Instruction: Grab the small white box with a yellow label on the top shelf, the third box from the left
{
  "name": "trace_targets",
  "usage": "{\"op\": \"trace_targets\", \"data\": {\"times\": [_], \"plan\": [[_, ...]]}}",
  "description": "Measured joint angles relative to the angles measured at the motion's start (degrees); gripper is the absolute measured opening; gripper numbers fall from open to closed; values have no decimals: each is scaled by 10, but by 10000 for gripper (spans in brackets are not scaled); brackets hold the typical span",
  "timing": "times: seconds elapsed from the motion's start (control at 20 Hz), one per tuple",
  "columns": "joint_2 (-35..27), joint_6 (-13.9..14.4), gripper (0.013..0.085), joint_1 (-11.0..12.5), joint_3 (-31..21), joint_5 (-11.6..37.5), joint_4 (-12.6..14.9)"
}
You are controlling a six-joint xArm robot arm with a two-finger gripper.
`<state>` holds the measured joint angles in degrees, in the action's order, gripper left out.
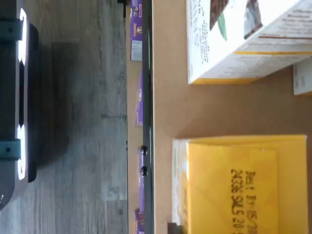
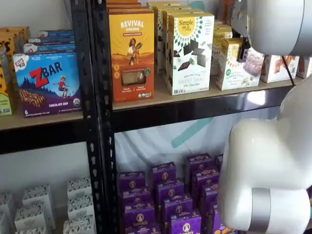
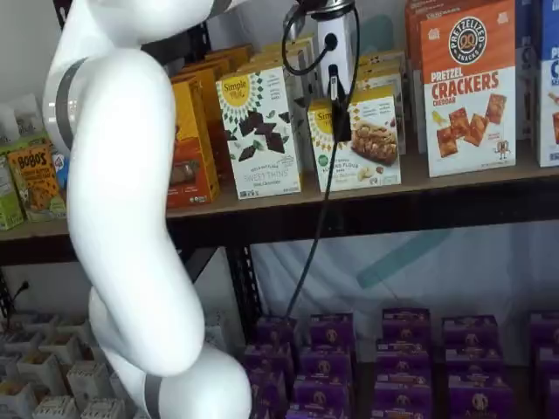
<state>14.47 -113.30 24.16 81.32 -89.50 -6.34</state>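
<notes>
Small white box (image 3: 360,140) on the top shelf (image 3: 367,205).
It stands between the taller chocolate-print box (image 3: 259,131) and pretzel crackers box (image 3: 467,87); black fingers (image 3: 340,109) cover its front, grip undeterminable.

An orange Revival box (image 2: 131,54) stands beside a taller white box with dark chocolate squares (image 2: 189,51). A blue ZBar box (image 2: 47,83) sits in the neighbouring bay, and a pretzel crackers box (image 3: 467,87) stands to the right. Purple boxes (image 2: 170,195) fill the lower shelf.
</notes>
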Motion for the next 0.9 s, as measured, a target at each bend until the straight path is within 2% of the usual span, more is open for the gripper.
{"op": "trace_targets", "data": {"times": [0.45, 0.5, 0.7, 0.9], "plan": [[13, -6, 410, 9, -5, -19, -7], [13, -7, 370, 10, -2, -27, -10], [13, -5, 370, 12, 11, -56, -19], [27, -1, 370, 10, 15, -78, -15]]}}
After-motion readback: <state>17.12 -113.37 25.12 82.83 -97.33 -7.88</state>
